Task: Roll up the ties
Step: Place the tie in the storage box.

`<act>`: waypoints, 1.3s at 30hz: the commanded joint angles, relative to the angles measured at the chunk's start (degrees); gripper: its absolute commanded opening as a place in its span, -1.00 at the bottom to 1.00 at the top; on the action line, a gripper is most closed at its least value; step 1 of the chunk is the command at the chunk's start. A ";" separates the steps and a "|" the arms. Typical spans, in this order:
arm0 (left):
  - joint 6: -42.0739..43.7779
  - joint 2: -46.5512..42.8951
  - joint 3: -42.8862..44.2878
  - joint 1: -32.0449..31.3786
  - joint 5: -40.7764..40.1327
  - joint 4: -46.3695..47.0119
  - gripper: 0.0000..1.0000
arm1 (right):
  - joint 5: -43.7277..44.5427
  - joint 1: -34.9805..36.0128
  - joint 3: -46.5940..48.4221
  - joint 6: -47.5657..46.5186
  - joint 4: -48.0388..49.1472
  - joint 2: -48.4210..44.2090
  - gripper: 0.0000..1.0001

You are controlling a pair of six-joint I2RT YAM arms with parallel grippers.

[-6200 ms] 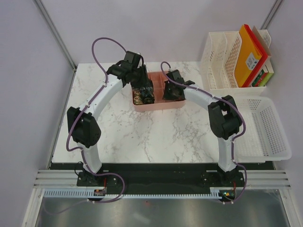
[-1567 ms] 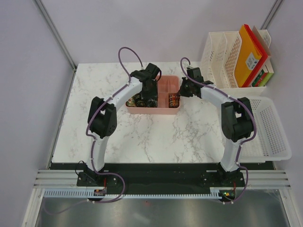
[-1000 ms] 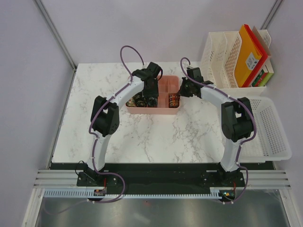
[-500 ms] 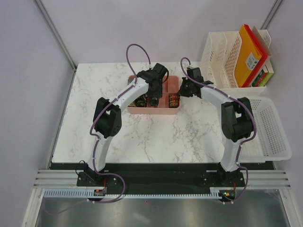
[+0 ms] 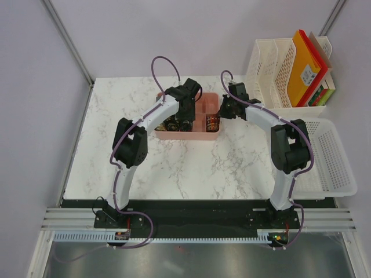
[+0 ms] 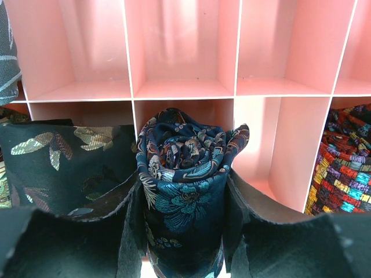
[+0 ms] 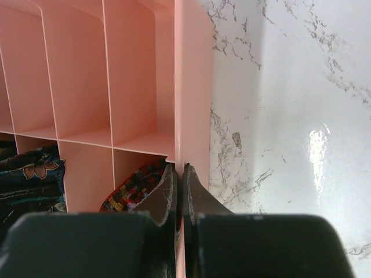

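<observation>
Ties sit coiled in the pink tray (image 5: pixel 203 135) at the far middle of the marble table (image 5: pixel 174 168), which has open surface in front and to the left. A white basket (image 5: pixel 330 168) hangs off the table's right edge. Behind it, a white file rack (image 5: pixel 272 75) holds an orange folder (image 5: pixel 306 63) whose label is too small to read.

Both arms arch forward to the tray. The left gripper (image 6: pixel 185 202) points down and grasps the floral tie (image 6: pixel 185 174), a dark blue roll standing upright in a near-row compartment with 1 pad (image 6: pixel 130 231) on each side. Just left lies a dark leaf-patterned tie (image 6: pixel 64 162); 2 compartments to the right sits a multicoloured tie (image 6: pixel 345 168). The far row shows bare pink floor except for a grey tie at its left end.

The right gripper (image 7: pixel 179 179) is clenched on the tray's right outer wall, bare marble beside it.
</observation>
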 commanded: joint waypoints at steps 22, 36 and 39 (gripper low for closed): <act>0.21 4.16 1.21 0.51 -1.43 0.03 0.04 | -4.04 1.40 0.57 1.25 -2.51 2.33 -1.00; 1.61 -0.24 1.56 0.25 -1.00 -0.15 0.51 | -4.39 1.49 0.31 1.77 -2.42 2.86 -1.00; 1.96 -0.59 1.47 0.25 -1.17 -0.15 0.64 | -4.39 1.49 0.39 1.77 -2.34 3.13 -1.00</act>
